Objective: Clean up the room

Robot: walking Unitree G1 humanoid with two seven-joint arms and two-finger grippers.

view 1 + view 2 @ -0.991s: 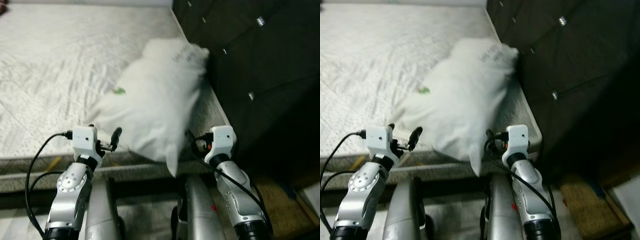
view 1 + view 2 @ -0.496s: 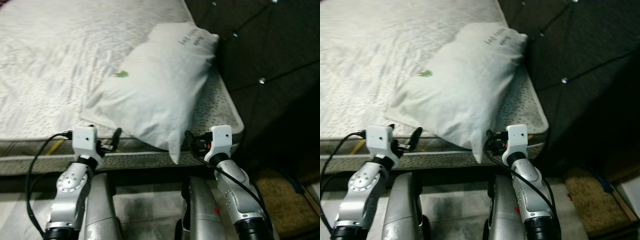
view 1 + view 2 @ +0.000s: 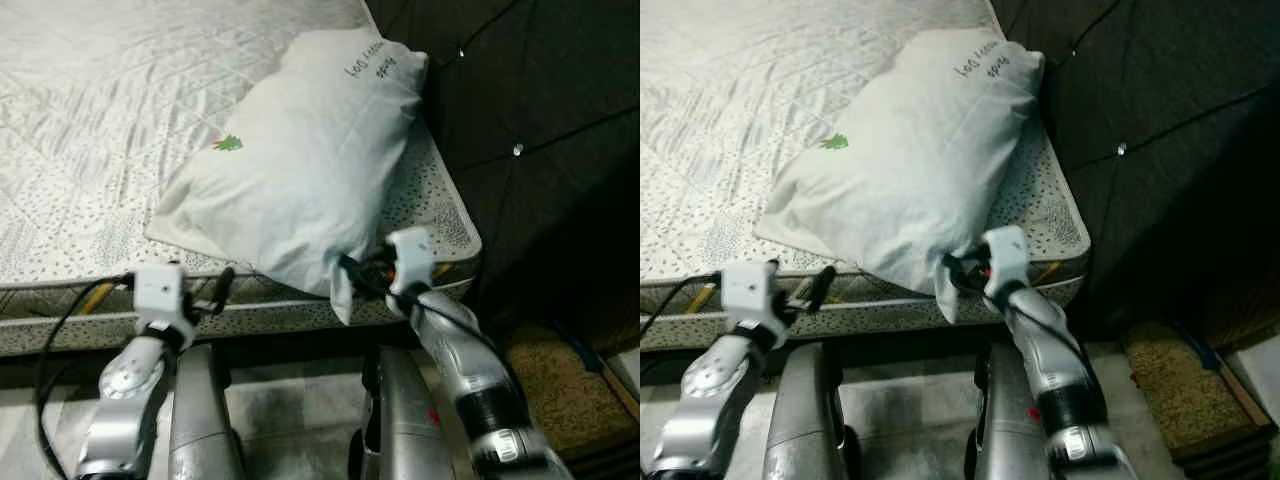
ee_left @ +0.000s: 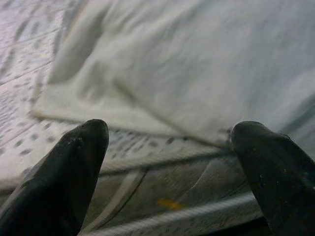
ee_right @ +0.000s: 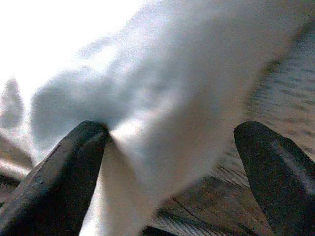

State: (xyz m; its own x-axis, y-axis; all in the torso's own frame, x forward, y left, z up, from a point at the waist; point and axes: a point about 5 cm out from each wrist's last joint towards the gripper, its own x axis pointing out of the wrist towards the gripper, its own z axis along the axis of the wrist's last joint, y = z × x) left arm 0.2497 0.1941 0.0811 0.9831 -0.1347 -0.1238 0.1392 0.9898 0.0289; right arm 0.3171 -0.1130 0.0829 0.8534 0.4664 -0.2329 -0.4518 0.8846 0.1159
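Even indoor light falls on the bed (image 3: 90, 150) and pillow (image 3: 300, 160), both fairly sharp in the head views. The headboard (image 3: 540, 120) sinks into deep shadow. In the right wrist view the pillow blows out to white glare and blurs; the left wrist view is soft.

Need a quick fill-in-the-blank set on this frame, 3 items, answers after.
1. The white pillow lies on the ____.
2. The small print on the pillow is a green ____.
3. The corner of the pillow that hangs over the mattress edge is between the open fingers of the ____ claw.

Answers: mattress; tree; right
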